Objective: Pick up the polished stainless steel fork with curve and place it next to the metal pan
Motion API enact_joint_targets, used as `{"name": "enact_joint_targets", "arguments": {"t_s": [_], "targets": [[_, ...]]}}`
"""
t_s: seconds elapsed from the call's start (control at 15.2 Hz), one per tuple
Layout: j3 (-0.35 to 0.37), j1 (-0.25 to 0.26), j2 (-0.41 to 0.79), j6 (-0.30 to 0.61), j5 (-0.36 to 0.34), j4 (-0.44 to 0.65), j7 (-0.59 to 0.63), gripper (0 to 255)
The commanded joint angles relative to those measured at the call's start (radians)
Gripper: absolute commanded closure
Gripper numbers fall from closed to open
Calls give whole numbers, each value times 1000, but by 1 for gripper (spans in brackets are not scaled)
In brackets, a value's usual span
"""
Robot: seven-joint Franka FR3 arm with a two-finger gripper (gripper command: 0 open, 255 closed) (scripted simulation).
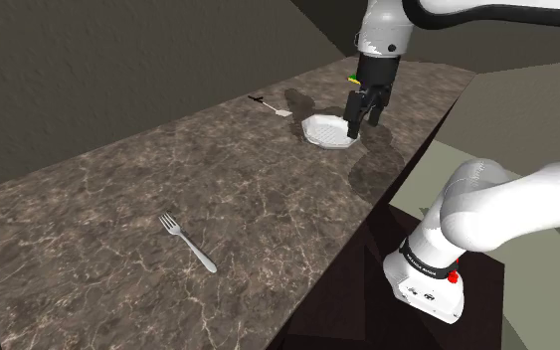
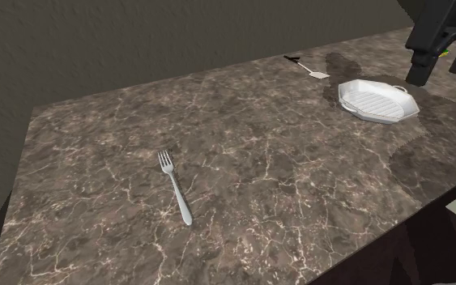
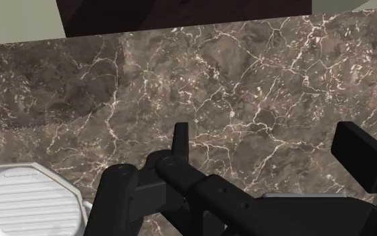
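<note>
Currently pre-grasp: gripper [image 1: 364,119] hangs above the worktop beside the pan [image 1: 327,131], fingers apart, holding nothing. Fork [image 1: 187,243] lies flat on the worktop [image 1: 98,199], well apart from the pan. Next move, as I judge it: travel to fork, descend, straddle handle.

The light is dim and even: the dark marbled table [image 1: 118,199] gives back only faint highlights along its pale veins, and the wall [image 1: 118,60] behind it is a flat, dull brown. Broad soft shadows lie on the table around the white pan [image 2: 377,101] and spread toward the second exterior view's right edge. The white arm [image 1: 496,214] is the brightest surface, shaded grey underneath.
</note>
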Motion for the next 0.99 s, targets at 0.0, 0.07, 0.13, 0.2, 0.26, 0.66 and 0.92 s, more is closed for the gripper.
{"name": "enact_joint_targets", "arguments": {"t_s": [0.0, 0.07, 0.13, 0.2, 0.26, 0.66, 0.92], "targets": [[0, 0, 0, 0, 0, 0, 0, 0], [18, 5, 15, 30, 14, -10, 19, 0], [36, 10, 31, 61, 27, -19, 38, 0], [54, 15, 49, 92, 39, -26, 56, 0], [72, 19, 69, 123, 51, -32, 74, 0], [179, 41, 218, 311, 106, -35, 183, 0], [249, 47, 342, 432, 118, -8, 259, 0]]}}
